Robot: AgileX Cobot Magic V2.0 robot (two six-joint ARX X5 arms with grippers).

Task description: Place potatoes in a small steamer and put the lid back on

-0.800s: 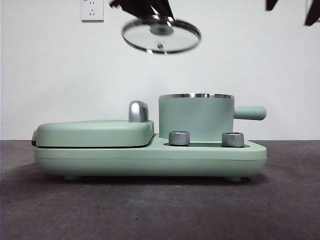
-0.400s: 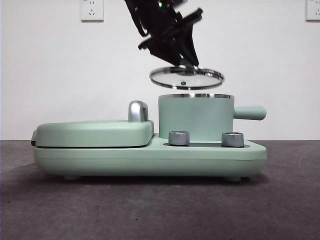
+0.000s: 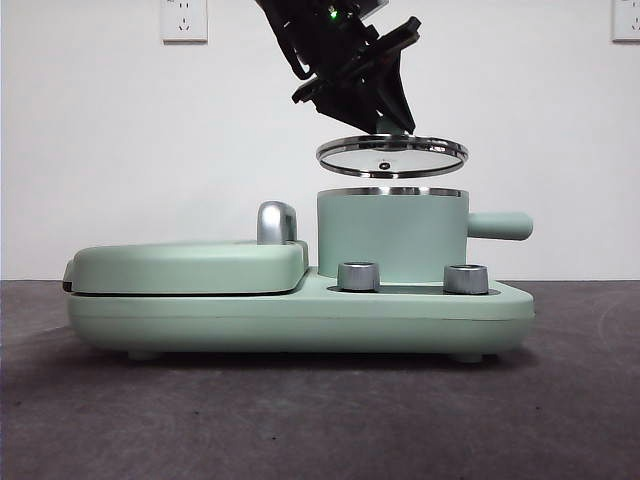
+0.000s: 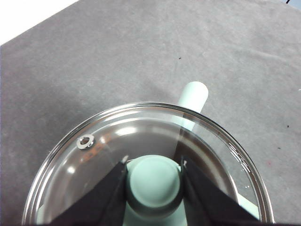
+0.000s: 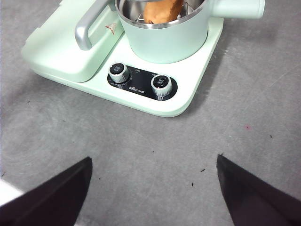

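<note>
On the dark grey desk (image 3: 300, 420) stands a mint-green cooking appliance. At its left lies the flat mint-green griddle cover (image 3: 190, 265) with a chrome handle (image 3: 276, 222). To the right of that sits the small mint-green cylindrical steamer with a steel rim (image 3: 392, 235), its stubby side handle pointing right, behind two silver knobs (image 3: 359, 276). The left gripper (image 3: 392, 122) reaches down from above and is clamped on the mint-green knob of the round clear glass lid with a shiny steel rim (image 3: 392, 157). The lid hangs roughly level just above the steamer's rim, apart from it. In the right wrist view, the brown-orange potato (image 5: 161, 11) lies inside the steamer. The right gripper (image 5: 153, 197) hovers over bare desk in front of the appliance, jaws spread wide and holding nothing.
</note>
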